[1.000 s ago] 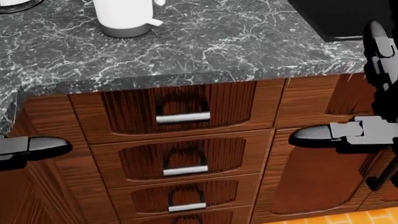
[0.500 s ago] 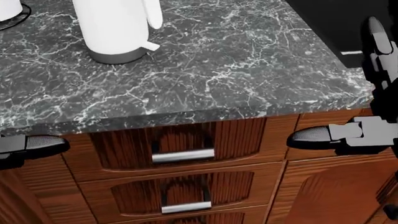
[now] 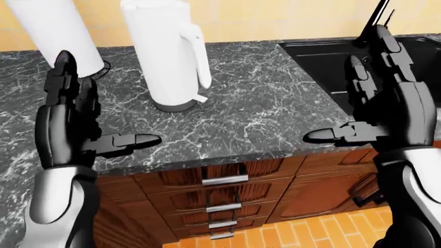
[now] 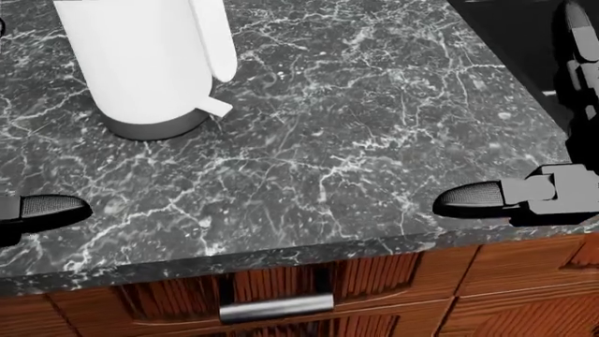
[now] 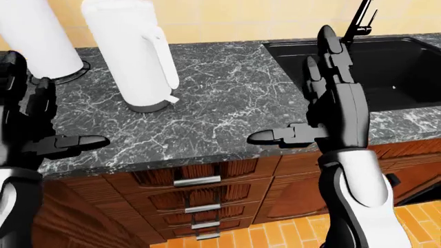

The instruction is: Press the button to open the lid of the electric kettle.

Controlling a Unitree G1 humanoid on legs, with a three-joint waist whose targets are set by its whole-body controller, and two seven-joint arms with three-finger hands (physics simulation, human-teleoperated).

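Observation:
The white electric kettle (image 3: 165, 57) stands on the dark marble counter (image 3: 262, 113), with its handle (image 3: 195, 54) facing right and a grey base (image 4: 154, 128). Its top and lid button are cut off above the views. My left hand (image 3: 76, 119) is open, fingers up, at the left below the kettle. My right hand (image 3: 376, 103) is open, fingers up, at the right, well apart from the kettle. Both thumbs point inward over the counter's near edge.
A second white cylinder (image 3: 51, 31) stands on a round base left of the kettle. A black sink (image 5: 386, 62) with a tap (image 5: 360, 18) lies at the right. Wooden drawers with metal handles (image 3: 224, 181) sit under the counter, above an orange tiled floor (image 3: 289, 235).
The head view has shifted: the counter and kettle now sit lower and larger in it, and the drawers have slid mostly out of view. Both hands keep their open pose.

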